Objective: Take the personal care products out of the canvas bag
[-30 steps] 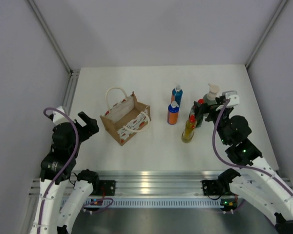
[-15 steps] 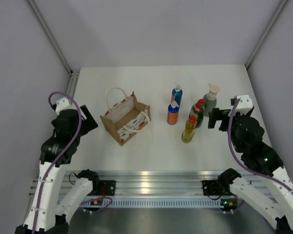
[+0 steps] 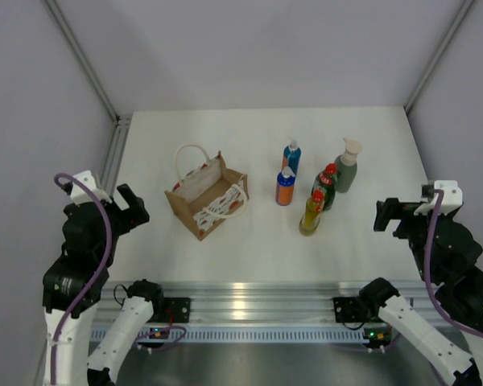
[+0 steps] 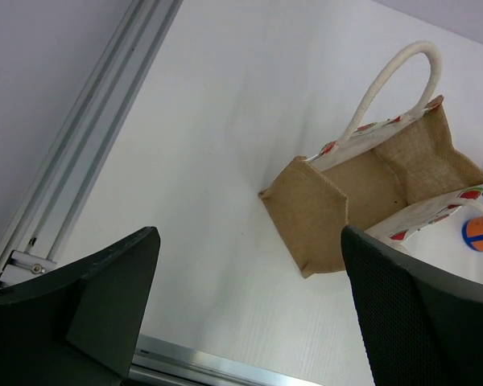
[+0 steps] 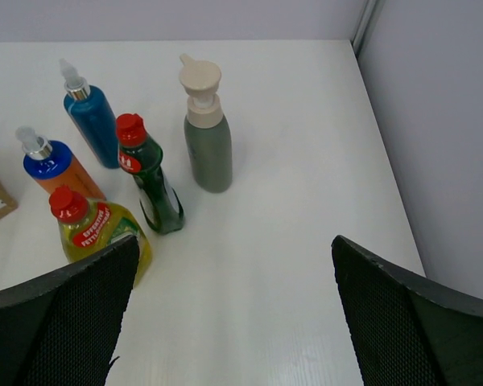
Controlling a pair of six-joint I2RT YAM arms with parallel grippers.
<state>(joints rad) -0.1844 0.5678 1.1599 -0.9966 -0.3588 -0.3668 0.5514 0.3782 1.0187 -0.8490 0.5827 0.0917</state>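
Note:
The tan canvas bag [image 3: 207, 195] stands upright left of centre, mouth open, white rope handles [image 3: 191, 150] out; it looks empty in the left wrist view [image 4: 386, 181]. Five bottles stand right of it: blue [image 3: 291, 154], orange with blue cap [image 3: 285, 186], dark green with red cap [image 3: 327, 186], yellow-green with red cap [image 3: 311, 213], grey-green pump [image 3: 348, 166]. They also show in the right wrist view: blue [image 5: 91, 118], orange [image 5: 55, 167], dark green [image 5: 151, 178], yellow-green [image 5: 101, 229], grey-green [image 5: 206, 133]. My left gripper [image 3: 127, 207] is open and empty, left of the bag. My right gripper [image 3: 394, 215] is open and empty, right of the bottles.
The white table [image 3: 249, 233] is walled by grey panels on three sides. An aluminium rail [image 3: 258, 301] runs along the near edge, and another rail [image 4: 80, 153] along the left edge.
Both arms have pulled back toward the near edge and outward. The right gripper has moved away from the dark green bottle; the bottles and bag have not moved.

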